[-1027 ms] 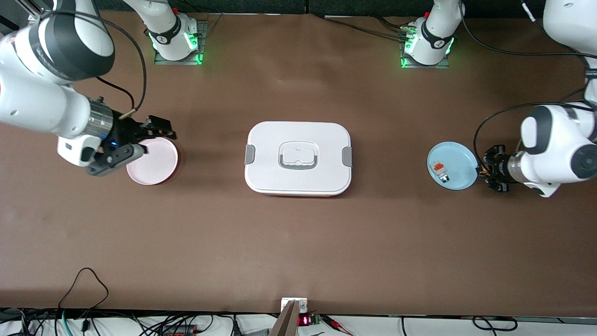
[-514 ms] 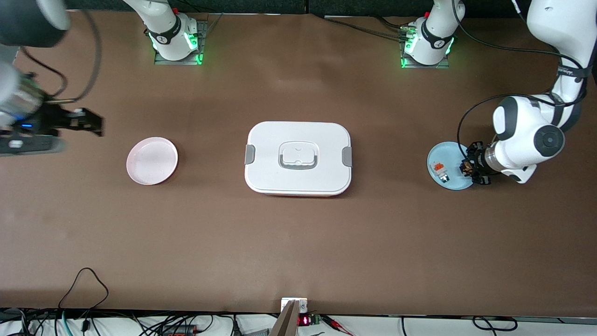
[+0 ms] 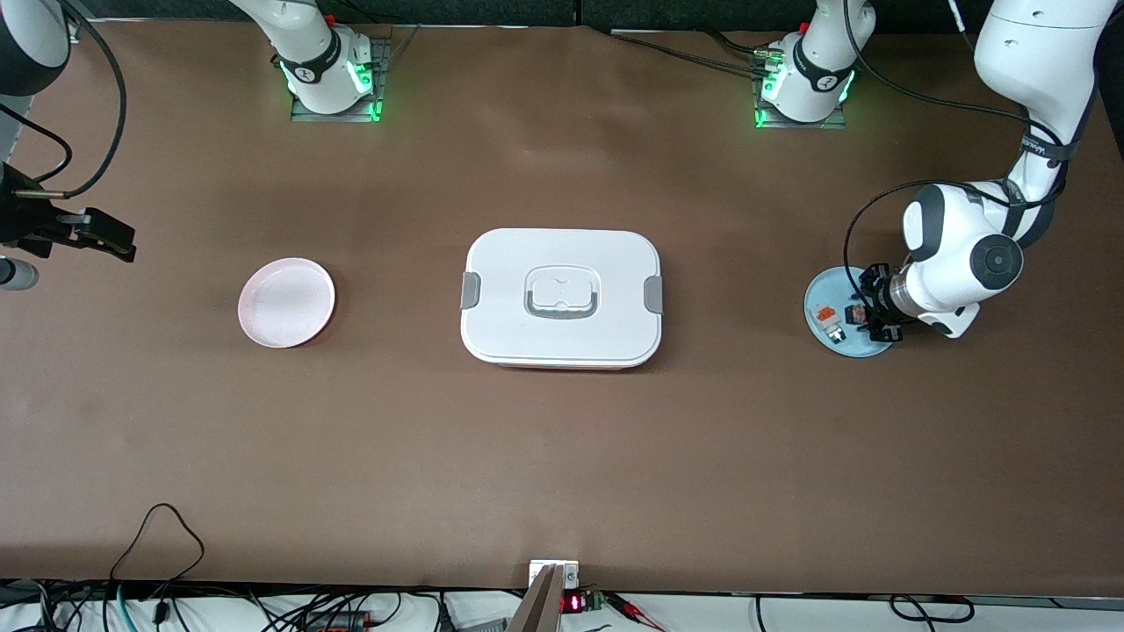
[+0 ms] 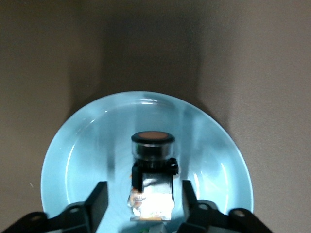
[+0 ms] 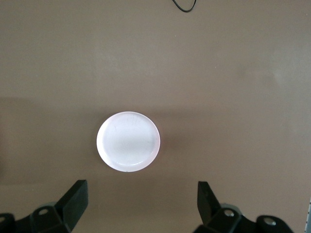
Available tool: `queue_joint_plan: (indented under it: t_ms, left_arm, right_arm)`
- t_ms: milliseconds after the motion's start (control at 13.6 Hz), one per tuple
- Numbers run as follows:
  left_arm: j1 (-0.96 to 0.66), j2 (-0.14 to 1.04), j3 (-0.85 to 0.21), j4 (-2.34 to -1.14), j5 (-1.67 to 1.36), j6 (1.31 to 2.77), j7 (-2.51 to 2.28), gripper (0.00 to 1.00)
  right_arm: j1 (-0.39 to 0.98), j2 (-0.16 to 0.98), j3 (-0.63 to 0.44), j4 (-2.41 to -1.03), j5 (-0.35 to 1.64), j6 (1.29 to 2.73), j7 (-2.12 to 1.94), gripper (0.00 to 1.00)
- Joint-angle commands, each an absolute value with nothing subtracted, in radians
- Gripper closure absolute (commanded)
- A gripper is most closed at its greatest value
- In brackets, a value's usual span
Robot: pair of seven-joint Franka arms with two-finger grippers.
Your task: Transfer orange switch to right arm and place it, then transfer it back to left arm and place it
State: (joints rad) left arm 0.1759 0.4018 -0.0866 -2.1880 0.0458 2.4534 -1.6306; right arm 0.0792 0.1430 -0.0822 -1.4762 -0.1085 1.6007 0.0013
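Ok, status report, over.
Left gripper over blue plate, jaws open astride orange switch. Right gripper waits open above table near pink plate. Box sits mid-table between the plates.

Right gripper (image 3: pixel 97 239) pulls off the pink plate (image 3: pixel 286 302) to the table's edge, while left gripper (image 3: pixel 865 307) moves over the blue plate (image 3: pixel 834 344), jaws straddling the orange switch (image 4: pixel 152 145).
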Motion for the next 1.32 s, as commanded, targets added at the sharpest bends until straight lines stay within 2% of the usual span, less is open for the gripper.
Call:
queue_joint_plan:
  t_ms: [0, 220, 367, 514, 660, 1174, 1247]
  left_arm:
    - [0.169, 0.368, -0.090, -2.166, 0.075, 2.438, -1.628, 0.00]
    - [0.163, 0.296, -0.120, -2.079, 0.100, 2.276, -1.410, 0.00]
    - [0.166, 0.247, -0.121, -2.004, 0.097, 2.130, -1.217, 0.00]
    - [0.175, 0.210, -0.121, -1.964, 0.081, 2.047, -1.055, 0.00]
    - [0.176, 0.160, -0.121, -1.960, 0.071, 2.016, -0.952, 0.00]
    - [0.178, -0.047, -0.114, -1.951, 0.014, 1.789, -0.389, 0.00]
    - [0.181, -0.066, -0.109, -1.922, 0.014, 1.735, -0.317, 0.00]
  right_arm:
    - [0.081, 0.092, -0.106, -1.519, -0.036, 1.618, -0.008, 0.00]
    - [0.084, 0.032, -0.104, -1.581, -0.011, 1.606, -0.011, 0.00]
    - [0.081, -0.030, -0.106, -1.675, -0.011, 1.652, -0.012, 0.00]
    - [0.066, -0.077, -0.106, -1.741, -0.015, 1.701, -0.012, 0.00]
    - [0.064, -0.066, -0.106, -1.726, -0.017, 1.697, 0.003, 0.00]
    - [0.058, -0.049, -0.110, -1.683, -0.021, 1.645, -0.015, 0.00]
    - [0.058, -0.049, -0.110, -1.681, -0.021, 1.643, -0.017, 0.00]
